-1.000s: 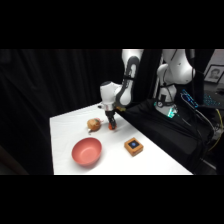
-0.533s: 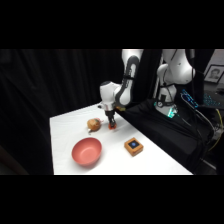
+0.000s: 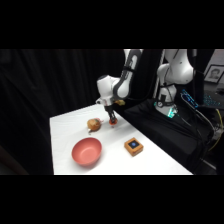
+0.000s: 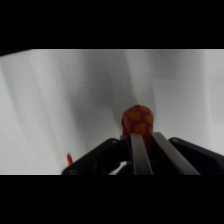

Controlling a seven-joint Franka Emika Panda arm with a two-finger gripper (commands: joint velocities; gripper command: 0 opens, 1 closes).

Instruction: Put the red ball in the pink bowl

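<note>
**Gripper low with the red ball, beside the brown lump**

The white arm reached down from the upper right, and its gripper [image 3: 112, 120] stood low at the table [image 3: 65, 125], just to the right of the tan-brown lump [image 3: 93, 124] in the side view. In the wrist view the red ball [image 4: 137, 120] was held above the white surface right at the tips of the two fingers [image 4: 137, 152]; the fingers lay close alongside each other with the ball at their far end, patterned in red and orange.

The pink bowl [image 3: 87, 151] rested in front of the tan-brown lump, toward the near edge of the table, apart from both lump and gripper. The small orange box [image 3: 134, 146] with a dark top lay to the right of the bowl, near it but not touching. The ball was well outside the bowl.
</note>
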